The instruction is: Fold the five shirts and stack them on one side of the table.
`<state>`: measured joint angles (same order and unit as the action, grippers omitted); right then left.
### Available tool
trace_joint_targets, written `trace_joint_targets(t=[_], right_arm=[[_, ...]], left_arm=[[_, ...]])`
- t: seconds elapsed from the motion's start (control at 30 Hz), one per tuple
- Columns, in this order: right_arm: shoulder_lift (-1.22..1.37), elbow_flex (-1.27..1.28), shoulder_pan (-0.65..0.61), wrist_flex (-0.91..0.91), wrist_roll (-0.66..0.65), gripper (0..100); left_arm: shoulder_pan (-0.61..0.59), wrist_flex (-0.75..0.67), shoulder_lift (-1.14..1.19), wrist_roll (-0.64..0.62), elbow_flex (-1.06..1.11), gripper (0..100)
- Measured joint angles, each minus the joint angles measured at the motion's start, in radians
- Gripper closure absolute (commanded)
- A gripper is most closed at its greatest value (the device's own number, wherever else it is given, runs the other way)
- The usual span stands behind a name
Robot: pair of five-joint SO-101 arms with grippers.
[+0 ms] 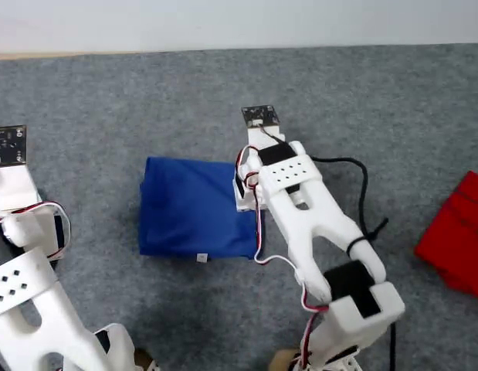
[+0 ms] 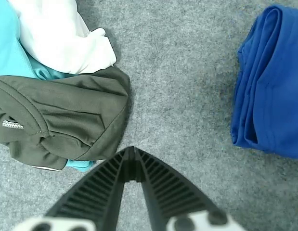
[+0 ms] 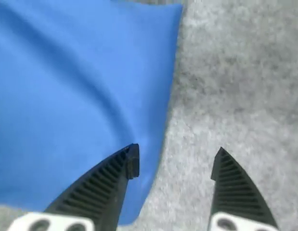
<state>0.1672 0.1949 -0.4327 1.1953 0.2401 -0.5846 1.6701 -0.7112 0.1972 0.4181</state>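
A folded blue shirt (image 1: 194, 209) lies in the middle of the grey table. My right arm (image 1: 300, 201) reaches over its right edge. My right gripper (image 3: 175, 161) is open just above that edge, one finger (image 3: 121, 173) over the blue shirt (image 3: 76, 96), the other over bare carpet, holding nothing. My left gripper (image 2: 134, 153) is shut and empty, hovering over carpet beside a crumpled pile: a dark olive shirt (image 2: 67, 115), a white shirt (image 2: 62, 38) and a cyan shirt (image 2: 9, 48). The blue shirt (image 2: 274, 86) lies across from the pile. A folded red shirt (image 1: 459, 232) sits at the right edge.
Grey carpet (image 1: 377, 100) covers the table, with open room at the back and in front of the blue shirt. A black cable (image 1: 364, 189) trails beside the right arm. The left arm's white body (image 1: 26, 270) fills the near left corner.
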Motion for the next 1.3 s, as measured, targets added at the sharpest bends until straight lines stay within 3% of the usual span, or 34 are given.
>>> trace_joint_targets(t=[0.53,0.93,1.3], right_arm=[[0.186,-0.074,-0.035,-0.087,0.0,74.5],[0.186,-0.253,-0.049,0.141,0.034,74.5],[0.184,-0.253,-0.144,0.106,0.068,74.5]], left_arm=[[0.0,0.0,0.0,0.0,0.0,100],[0.0,-0.055,-0.002,0.0,0.066,100],[0.0,-0.055,-0.002,0.0,0.066,100]])
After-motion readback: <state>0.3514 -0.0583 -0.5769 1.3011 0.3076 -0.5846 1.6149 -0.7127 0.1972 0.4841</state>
